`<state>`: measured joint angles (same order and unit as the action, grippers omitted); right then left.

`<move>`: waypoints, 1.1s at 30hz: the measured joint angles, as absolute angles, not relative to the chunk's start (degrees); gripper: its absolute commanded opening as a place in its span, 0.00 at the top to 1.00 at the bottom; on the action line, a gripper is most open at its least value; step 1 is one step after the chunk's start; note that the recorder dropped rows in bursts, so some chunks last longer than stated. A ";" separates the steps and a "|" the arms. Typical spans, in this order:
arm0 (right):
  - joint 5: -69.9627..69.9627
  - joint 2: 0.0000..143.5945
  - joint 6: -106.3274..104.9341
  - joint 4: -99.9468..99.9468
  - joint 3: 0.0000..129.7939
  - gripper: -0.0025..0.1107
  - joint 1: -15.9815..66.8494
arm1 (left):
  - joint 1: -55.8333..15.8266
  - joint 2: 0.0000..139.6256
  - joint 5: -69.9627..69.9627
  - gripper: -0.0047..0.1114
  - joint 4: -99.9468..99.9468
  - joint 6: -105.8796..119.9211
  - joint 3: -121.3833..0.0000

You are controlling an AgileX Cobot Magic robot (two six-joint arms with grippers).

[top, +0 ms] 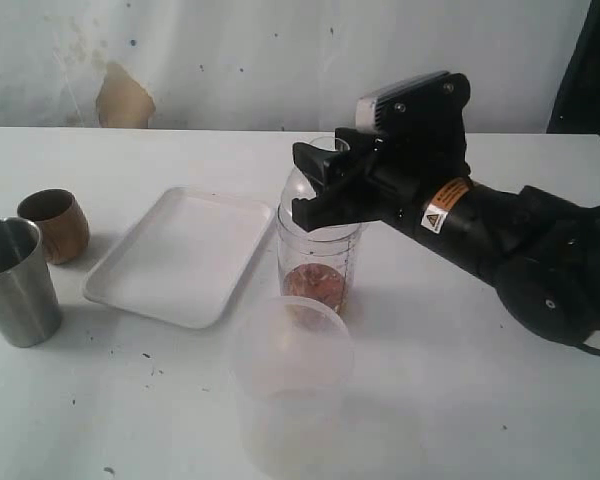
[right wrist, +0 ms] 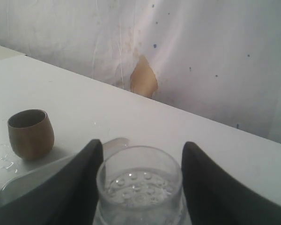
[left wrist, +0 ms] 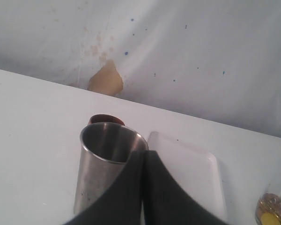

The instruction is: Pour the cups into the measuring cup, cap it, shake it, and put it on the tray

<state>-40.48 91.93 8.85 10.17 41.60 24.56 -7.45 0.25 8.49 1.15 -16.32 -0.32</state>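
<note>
We see the right claw (top: 316, 188) clamped around the clear cap over the measuring cup (top: 318, 262) mid-desk (top: 480, 400), its base blurred behind the frosted tub (top: 290, 385) near the front edge. The left claw (left wrist: 143, 161), fingers pressed together and empty, hides part of the steel tumbler (top: 18, 280). The tumbler and wooden cup (top: 56, 225) sit by the left edge, the tray (top: 180, 255) is just left of the measuring cup, and open room runs along the far edge.

Vessels upright beside the tray (top: 180, 255)
Wooden cup (top: 55, 224) and steel tumbler (top: 18, 282) stand left; clear measuring cup (top: 318, 270), brown contents, right.
</note>
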 measured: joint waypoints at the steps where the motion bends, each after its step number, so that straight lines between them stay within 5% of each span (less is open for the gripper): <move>1: -40.48 91.93 8.96 10.17 41.60 0.98 24.56 | -7.45 0.25 8.49 0.96 1.15 -16.32 -0.32; 33: -42.29 94.78 11.57 10.17 41.70 0.98 24.56 | -7.45 0.25 8.49 0.96 1.15 -16.32 -0.32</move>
<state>-42.29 94.78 11.57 10.17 41.70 24.56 -7.45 0.25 8.49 1.15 -16.32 -0.32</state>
